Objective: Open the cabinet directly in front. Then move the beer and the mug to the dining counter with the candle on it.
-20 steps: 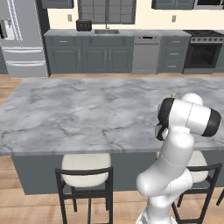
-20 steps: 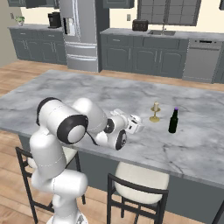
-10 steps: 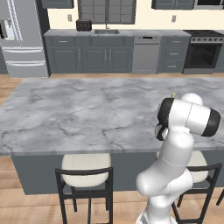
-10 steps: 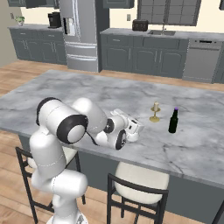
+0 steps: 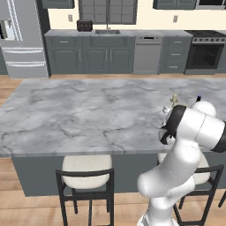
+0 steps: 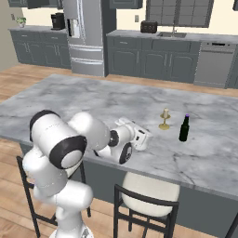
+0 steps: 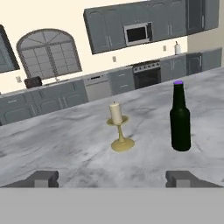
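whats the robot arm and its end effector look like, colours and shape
The arm is glossy white with rounded, bulbous segments and dark, near-black bands at the joints. It ends in a boxy white hand. The end effector has two small dark grey, blocky finger tips. Small dark markings show on the hand.

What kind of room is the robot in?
A kitchen, as a computer-drawn scene. You can see a fridge, an oven, a sink and a big marble dining counter with stools.
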Controlling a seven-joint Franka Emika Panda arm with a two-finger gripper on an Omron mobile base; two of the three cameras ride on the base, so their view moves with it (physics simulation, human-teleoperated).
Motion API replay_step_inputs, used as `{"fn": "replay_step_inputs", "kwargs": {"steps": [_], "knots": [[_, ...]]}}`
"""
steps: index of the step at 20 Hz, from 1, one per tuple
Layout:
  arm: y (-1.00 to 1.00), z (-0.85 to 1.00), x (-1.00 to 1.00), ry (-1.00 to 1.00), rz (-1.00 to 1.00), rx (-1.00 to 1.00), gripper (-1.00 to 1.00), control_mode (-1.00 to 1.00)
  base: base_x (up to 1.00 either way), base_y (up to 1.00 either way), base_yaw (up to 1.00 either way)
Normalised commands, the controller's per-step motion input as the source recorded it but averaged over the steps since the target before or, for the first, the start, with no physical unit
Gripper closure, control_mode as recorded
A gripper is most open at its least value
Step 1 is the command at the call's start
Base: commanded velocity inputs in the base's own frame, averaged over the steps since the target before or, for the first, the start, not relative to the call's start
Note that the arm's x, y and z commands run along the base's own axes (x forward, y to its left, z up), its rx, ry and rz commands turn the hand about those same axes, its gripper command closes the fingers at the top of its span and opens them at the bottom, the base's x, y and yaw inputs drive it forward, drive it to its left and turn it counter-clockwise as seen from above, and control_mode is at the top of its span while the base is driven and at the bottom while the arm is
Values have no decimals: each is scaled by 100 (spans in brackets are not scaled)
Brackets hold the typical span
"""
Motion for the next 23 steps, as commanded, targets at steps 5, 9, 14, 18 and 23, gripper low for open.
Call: {"fn": "replay_step_inputs", "kwargs": {"steps": [5,9,14,18,23], "knots": [[2,100,-100,17,0,-11,-100,-100,0,0,0],[5,100,-100,20,5,-18,-100,-100,0,0,0],[36,100,-100,23,10,-25,-100,-100,0,0,0],[56,100,-100,25,25,-32,-100,-100,0,0,0],[0,85,-100,2,29,-16,-100,-100,0,0,0]]}}
